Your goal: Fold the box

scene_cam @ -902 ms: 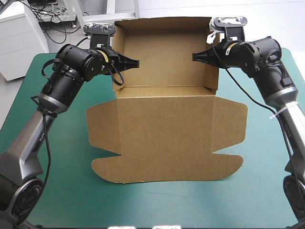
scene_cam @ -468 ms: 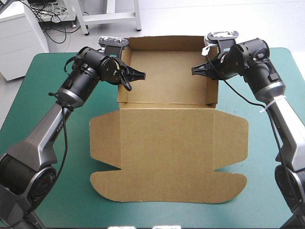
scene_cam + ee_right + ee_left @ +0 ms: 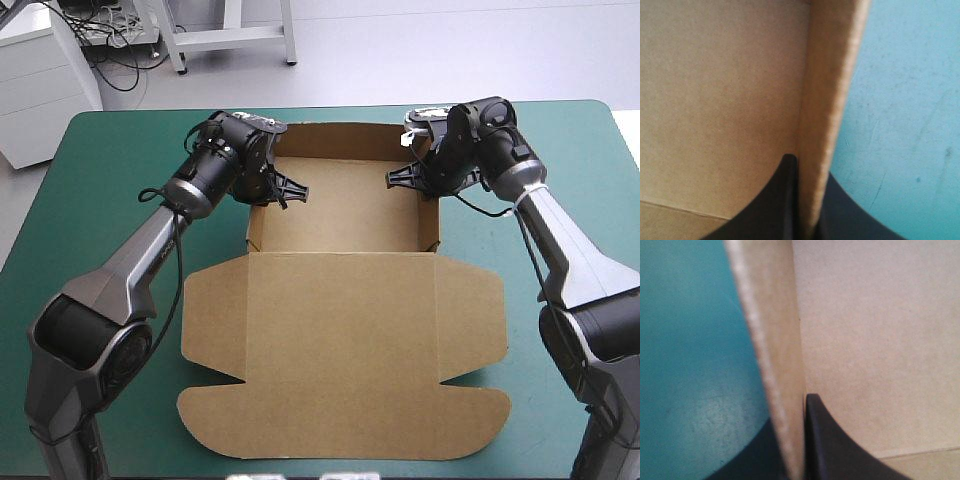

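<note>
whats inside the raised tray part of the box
Only bare brown board shows inside the box, plus one finger each of the left gripper and right gripper, shut on its side walls. The grippers cover small patches of floor beside those walls.

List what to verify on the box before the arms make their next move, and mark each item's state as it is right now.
1. Left gripper grips the brown board box: ok, its black fingers are all but shut on the left side wall.
2. Right gripper grips too: ok, its fingers are clamped on the right side wall.
3. Both side walls upright: ok in the high view.
4. Lid flat on the teal-green table cover, nothing on it: ok.
5. Side walls tucked and locked in place: cannot tell.
</note>
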Action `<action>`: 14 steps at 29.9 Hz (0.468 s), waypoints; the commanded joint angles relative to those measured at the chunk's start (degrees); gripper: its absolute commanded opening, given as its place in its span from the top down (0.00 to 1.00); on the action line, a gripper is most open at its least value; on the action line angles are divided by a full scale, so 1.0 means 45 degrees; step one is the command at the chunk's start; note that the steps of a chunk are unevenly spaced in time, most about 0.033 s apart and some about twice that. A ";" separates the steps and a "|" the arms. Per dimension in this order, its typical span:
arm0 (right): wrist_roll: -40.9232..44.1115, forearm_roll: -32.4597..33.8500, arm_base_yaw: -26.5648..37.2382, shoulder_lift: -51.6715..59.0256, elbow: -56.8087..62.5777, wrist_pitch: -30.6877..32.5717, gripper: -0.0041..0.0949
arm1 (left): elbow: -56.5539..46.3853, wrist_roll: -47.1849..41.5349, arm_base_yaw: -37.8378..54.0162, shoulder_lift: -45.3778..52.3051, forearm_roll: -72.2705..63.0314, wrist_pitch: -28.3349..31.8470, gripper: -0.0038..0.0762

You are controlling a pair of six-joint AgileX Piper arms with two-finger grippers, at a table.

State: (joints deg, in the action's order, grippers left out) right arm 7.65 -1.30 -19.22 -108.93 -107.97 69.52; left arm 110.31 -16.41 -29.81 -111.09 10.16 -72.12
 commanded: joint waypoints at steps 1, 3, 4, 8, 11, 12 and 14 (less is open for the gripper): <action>-0.1063 -0.0405 -0.0090 0.0526 -0.0350 0.0323 0.98 | 0.0395 0.0745 -0.0147 0.0277 0.0193 0.0552 0.98; -0.1128 -0.0405 -0.0090 0.0414 -0.0350 0.0292 0.98 | 0.0395 0.0745 -0.0147 0.0084 0.0134 0.0552 0.98; -0.1152 -0.0405 -0.0090 0.0354 -0.0350 0.0294 0.98 | 0.0395 0.0850 -0.0147 -0.0046 0.0030 0.0552 0.98; -0.1217 -0.0405 -0.0090 0.0003 -0.0350 0.0393 0.98 | 0.0395 0.1103 -0.0093 -0.0454 -0.0543 0.0406 0.98; -0.1217 -0.0455 -0.0090 -0.0293 -0.0350 0.0420 0.98 | 0.0395 0.1342 0.0044 -0.0632 -0.0871 0.0219 0.98; -0.1217 -0.0455 -0.0090 -0.0324 -0.0350 0.0420 0.98 | 0.0395 0.1377 0.0073 -0.0617 -0.0812 0.0141 0.98; -0.1193 -0.0432 -0.0090 -0.0401 -0.0350 0.0370 0.98 | 0.0395 0.1404 0.0213 -0.0617 -0.0755 -0.0004 0.98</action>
State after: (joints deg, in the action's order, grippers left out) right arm 6.45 -0.38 -19.12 -113.95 -107.97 70.63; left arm 110.36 -14.37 -28.83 -116.95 6.31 -72.12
